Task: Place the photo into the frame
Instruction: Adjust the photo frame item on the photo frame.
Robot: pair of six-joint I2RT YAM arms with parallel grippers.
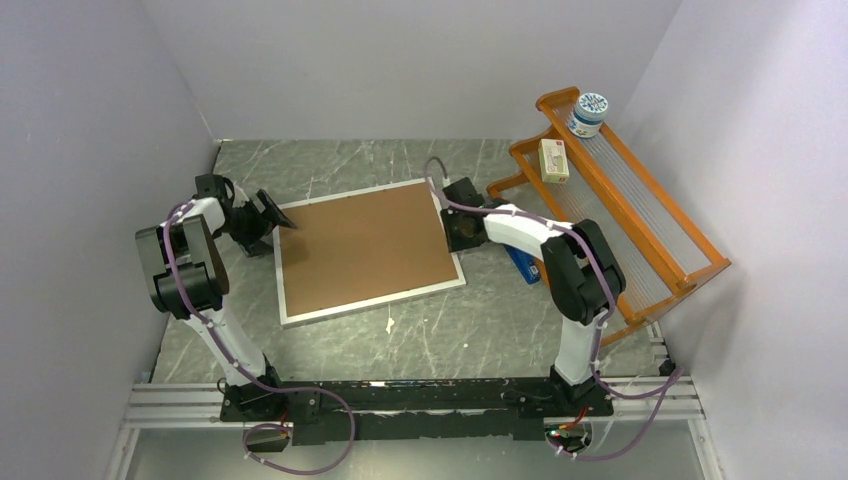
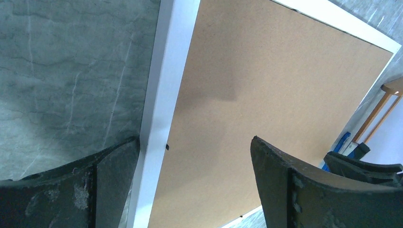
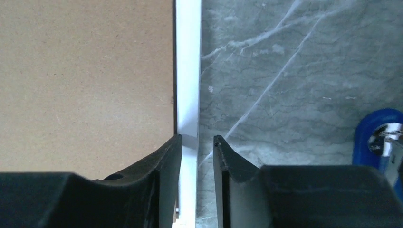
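The frame (image 1: 370, 305) lies flat on the marble table with its thin white rim around a brown backing board (image 1: 365, 245). The photo is hidden. My left gripper (image 1: 280, 222) is at the frame's left edge. In the left wrist view it (image 2: 195, 142) is wide open, one finger outside the rim (image 2: 166, 71) and the other over the board (image 2: 275, 85). My right gripper (image 1: 447, 226) is at the frame's right edge. In the right wrist view it (image 3: 197, 138) straddles the rim (image 3: 188, 71) with a narrow gap, table showing between the rim and the outer finger.
An orange wooden rack (image 1: 620, 200) stands at the back right and holds a white-and-blue tub (image 1: 588, 113) and a small box (image 1: 553, 160). A blue object (image 1: 522, 265) lies under my right arm, also in the right wrist view (image 3: 375, 137). A small white scrap (image 1: 389, 324) lies before the frame.
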